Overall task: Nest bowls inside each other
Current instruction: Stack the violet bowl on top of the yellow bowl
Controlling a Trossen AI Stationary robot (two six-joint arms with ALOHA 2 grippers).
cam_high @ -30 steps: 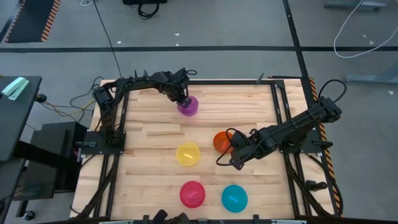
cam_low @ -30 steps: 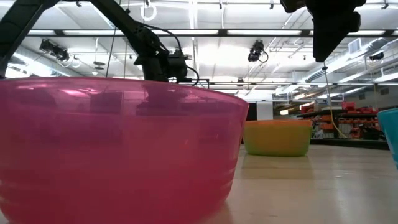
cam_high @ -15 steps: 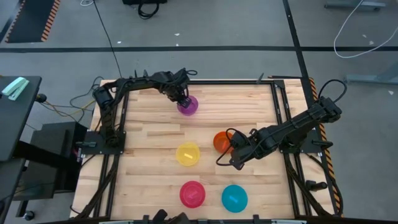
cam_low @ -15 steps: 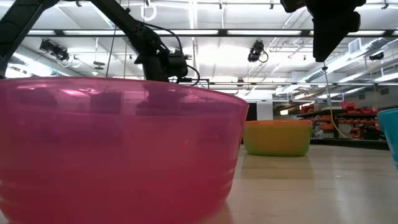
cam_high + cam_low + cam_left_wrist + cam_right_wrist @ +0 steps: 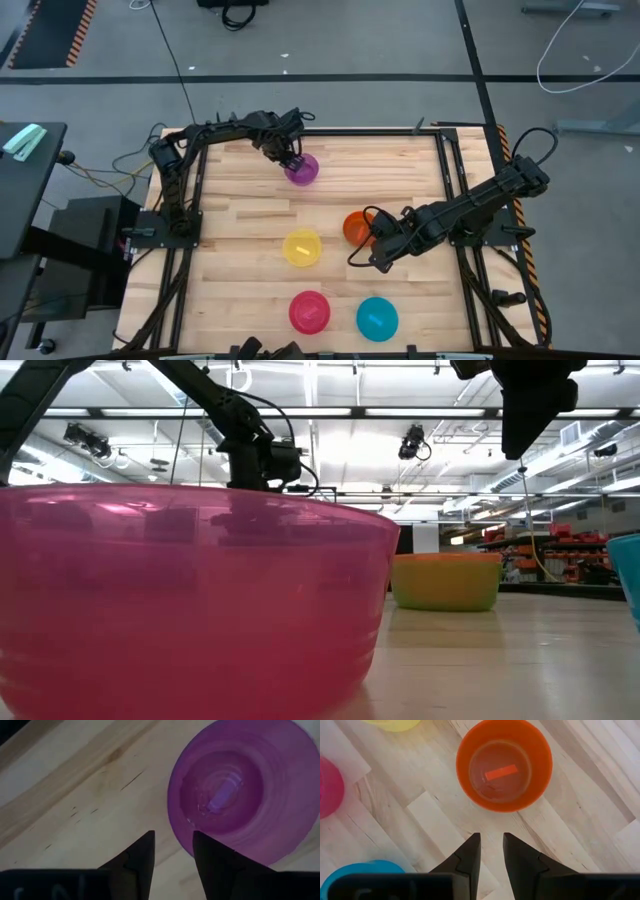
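Note:
Five bowls stand upright on their bases on the wooden table (image 5: 230, 200): purple (image 5: 302, 168) at the far middle, orange (image 5: 354, 227), yellow (image 5: 302, 248), pink-red (image 5: 309, 312) and teal (image 5: 377, 318). No green bowl is in view. My left gripper (image 5: 172, 840) is open, above the purple bowl's (image 5: 240, 790) left rim, with one fingertip over the rim's edge and the other over bare wood. My right gripper (image 5: 491, 840) is open by a narrow gap, empty, just beside the orange bowl (image 5: 504, 765) on its right-near side.
The pink-red bowl (image 5: 190, 600) fills the low view's foreground, with the teal bowl's edge (image 5: 630, 575) at the right. Black frame rails (image 5: 455, 200) border the table. Bare wood lies between the purple bowl and the yellow bowl.
My left gripper has risen a little and drawn slightly toward the table's left, still over the rim of the purple bowl, which stays in place.

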